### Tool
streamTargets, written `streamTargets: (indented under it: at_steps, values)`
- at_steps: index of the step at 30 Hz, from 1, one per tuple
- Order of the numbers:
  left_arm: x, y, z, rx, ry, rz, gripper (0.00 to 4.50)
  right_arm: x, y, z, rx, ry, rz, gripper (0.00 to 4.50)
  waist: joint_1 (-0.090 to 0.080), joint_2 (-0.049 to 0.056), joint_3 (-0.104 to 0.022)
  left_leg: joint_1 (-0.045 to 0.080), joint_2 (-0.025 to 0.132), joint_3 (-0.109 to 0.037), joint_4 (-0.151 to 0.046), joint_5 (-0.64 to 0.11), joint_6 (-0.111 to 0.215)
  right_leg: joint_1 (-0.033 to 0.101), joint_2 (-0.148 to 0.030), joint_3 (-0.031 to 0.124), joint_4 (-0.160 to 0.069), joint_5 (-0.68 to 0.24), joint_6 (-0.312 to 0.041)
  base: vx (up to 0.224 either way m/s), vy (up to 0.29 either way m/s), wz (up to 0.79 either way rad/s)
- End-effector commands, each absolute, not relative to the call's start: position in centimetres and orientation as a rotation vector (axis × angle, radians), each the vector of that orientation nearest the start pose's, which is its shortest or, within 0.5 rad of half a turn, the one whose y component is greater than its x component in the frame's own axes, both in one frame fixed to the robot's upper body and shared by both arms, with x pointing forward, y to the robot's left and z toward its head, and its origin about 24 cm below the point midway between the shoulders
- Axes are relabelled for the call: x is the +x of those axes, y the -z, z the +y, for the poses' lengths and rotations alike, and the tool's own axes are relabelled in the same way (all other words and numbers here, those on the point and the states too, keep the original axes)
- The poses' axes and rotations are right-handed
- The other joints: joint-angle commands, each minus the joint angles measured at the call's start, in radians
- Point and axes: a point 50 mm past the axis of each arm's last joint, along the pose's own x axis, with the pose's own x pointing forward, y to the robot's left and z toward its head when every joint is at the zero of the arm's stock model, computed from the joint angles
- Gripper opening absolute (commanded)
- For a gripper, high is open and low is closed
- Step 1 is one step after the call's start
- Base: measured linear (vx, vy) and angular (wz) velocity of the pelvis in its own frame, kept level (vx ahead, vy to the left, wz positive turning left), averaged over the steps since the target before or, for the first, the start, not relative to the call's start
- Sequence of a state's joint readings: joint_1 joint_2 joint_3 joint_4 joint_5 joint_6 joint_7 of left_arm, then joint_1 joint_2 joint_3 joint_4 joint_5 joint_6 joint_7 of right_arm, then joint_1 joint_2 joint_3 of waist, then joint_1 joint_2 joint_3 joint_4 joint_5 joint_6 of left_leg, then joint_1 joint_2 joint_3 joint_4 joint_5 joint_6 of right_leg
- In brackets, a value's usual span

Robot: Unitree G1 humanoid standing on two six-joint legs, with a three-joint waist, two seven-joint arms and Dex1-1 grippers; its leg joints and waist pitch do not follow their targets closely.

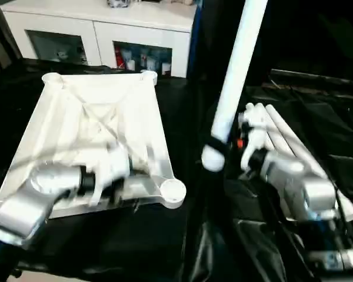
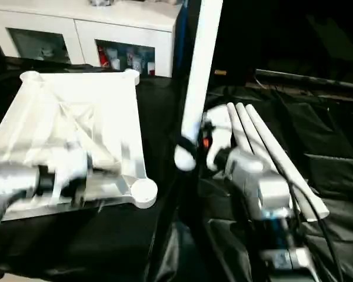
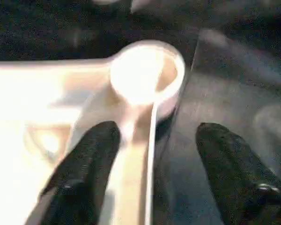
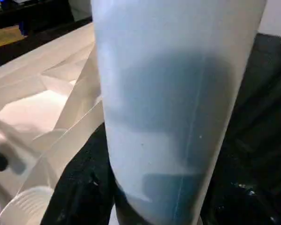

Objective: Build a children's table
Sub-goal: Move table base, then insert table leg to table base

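A black-draped counter [image 1: 182, 247] carries the upturned white tabletop [image 1: 106, 135], lying under the left hand [image 3: 152, 154], and 3 white legs [image 2: 270, 153] bundled just beyond the right hand [image 1: 220, 150].

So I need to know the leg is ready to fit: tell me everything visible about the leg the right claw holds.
The held leg is a long, smooth white round tube, plastic by its look. It stands nearly upright, leaning slightly, its rounded lower end hanging above the black cloth beside the tabletop, apart from it. The right claw grips it near that lower end. Its upper end leaves the picture.
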State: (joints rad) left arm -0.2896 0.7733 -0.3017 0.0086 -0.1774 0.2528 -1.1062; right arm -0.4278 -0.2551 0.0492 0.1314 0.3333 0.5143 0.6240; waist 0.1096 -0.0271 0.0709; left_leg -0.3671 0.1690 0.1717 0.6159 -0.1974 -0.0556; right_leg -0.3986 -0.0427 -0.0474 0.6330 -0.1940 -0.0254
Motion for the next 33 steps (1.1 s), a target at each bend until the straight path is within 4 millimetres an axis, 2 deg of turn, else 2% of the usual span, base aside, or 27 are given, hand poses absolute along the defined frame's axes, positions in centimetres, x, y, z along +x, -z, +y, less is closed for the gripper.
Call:
streamTargets:
  at_steps: [1,2,5,14,21,32,33]
  values:
    - [26.5,-8.4,19.4,0.602,1.252,0.463,2.74,31.4,-9.9,-13.0,0.078,-0.778,0.186,1.91,-0.003,0.024,-0.070,0.021,0.058,-0.025,-0.088,-0.214,-0.062,0.041,-0.100,0.058,-0.079,-0.248,-0.150,0.000,0.000,0.00]
    - [26.5,-8.1,19.7,0.614,1.259,0.495,2.57,31.4,-10.0,-12.9,0.080,-0.780,0.184,1.91,-0.002,0.027,-0.069,0.021,0.059,-0.026,-0.089,-0.220,-0.063,0.041,-0.101,0.058,-0.079,-0.254,-0.153,0.000,0.000,0.00]
    - [26.4,-7.6,20.3,0.625,1.268,0.559,2.47,31.3,-10.0,-12.7,0.079,-0.784,0.181,1.91,-0.003,0.029,-0.071,0.023,0.060,-0.026,-0.089,-0.225,-0.064,0.039,-0.100,0.058,-0.074,-0.236,-0.165,0.000,0.000,0.00]
    - [26.8,-7.5,21.3,0.610,1.232,0.580,1.60,31.3,-10.0,-12.6,0.073,-0.793,0.174,1.91,-0.002,0.027,-0.073,0.019,0.059,-0.024,-0.086,-0.197,-0.057,0.043,-0.101,0.057,-0.069,-0.171,-0.193,0.000,0.000,0.00]
    - [26.9,-7.6,21.5,0.592,1.224,0.569,0.93,31.3,-9.9,-12.2,0.072,-0.806,0.173,1.91,-0.001,0.028,-0.071,0.021,0.060,-0.026,-0.088,-0.222,-0.057,0.041,-0.103,0.057,-0.073,-0.218,-0.188,0.000,0.000,0.00]
    - [27.3,-7.2,21.1,0.575,1.199,0.574,0.10,31.3,-10.0,-12.3,0.073,-0.803,0.165,1.91,0.001,0.034,-0.072,0.022,0.061,-0.025,-0.087,-0.220,-0.061,0.041,-0.103,0.058,-0.071,-0.191,-0.196,0.000,0.000,0.00]
    - [27.4,-7.1,21.1,0.574,1.190,0.574,0.00,31.3,-10.0,-12.3,0.075,-0.801,0.164,1.91,0.001,0.032,-0.071,0.022,0.060,-0.025,-0.087,-0.226,-0.061,0.042,-0.103,0.058,-0.073,-0.200,-0.195,0.000,0.000,0.00]
